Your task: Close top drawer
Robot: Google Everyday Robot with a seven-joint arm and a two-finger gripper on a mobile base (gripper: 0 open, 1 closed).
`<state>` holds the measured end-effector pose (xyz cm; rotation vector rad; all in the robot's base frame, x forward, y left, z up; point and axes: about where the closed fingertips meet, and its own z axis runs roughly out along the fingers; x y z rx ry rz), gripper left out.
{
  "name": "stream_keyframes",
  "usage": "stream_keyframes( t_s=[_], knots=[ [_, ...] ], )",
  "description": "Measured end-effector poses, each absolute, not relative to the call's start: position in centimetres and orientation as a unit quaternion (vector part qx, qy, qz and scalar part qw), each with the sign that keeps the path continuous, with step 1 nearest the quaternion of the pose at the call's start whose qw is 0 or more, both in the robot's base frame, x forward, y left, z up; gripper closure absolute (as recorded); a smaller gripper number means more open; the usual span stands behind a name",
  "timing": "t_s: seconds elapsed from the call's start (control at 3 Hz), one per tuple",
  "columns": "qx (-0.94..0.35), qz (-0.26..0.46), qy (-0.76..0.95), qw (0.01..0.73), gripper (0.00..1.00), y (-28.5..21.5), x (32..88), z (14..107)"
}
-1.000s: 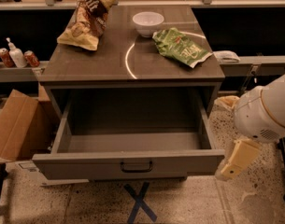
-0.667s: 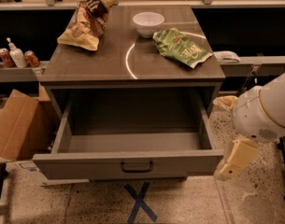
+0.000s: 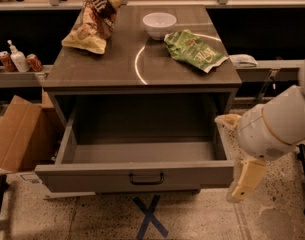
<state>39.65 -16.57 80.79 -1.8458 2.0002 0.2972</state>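
The top drawer (image 3: 137, 176) of the grey cabinet stands pulled far out toward me. It is empty inside, and a small dark handle (image 3: 146, 179) sits at the middle of its flat front. My gripper (image 3: 244, 181) hangs at the lower right, just off the drawer front's right end, below the white arm housing (image 3: 274, 124). One pale yellow finger (image 3: 248, 178) points downward. The two lower drawers are hidden behind the open one.
On the cabinet top (image 3: 142, 59) lie a brown snack bag (image 3: 94, 21), a white bowl (image 3: 159, 24) and a green chip bag (image 3: 193, 49). A cardboard box (image 3: 17, 134) stands at the left. Cans and a bottle (image 3: 17, 59) sit on a left shelf. A blue tape X (image 3: 149, 216) marks the floor.
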Motion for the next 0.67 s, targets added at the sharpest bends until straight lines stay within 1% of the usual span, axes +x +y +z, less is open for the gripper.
stream_keyframes(
  t_s=[0.33,0.67],
  knots=[
    [-0.687,0.126,0.692,0.183,0.16,-15.2,37.9,78.1],
    [-0.689,0.129,0.693,0.169,0.4,-14.9,36.6,74.9]
  ],
)
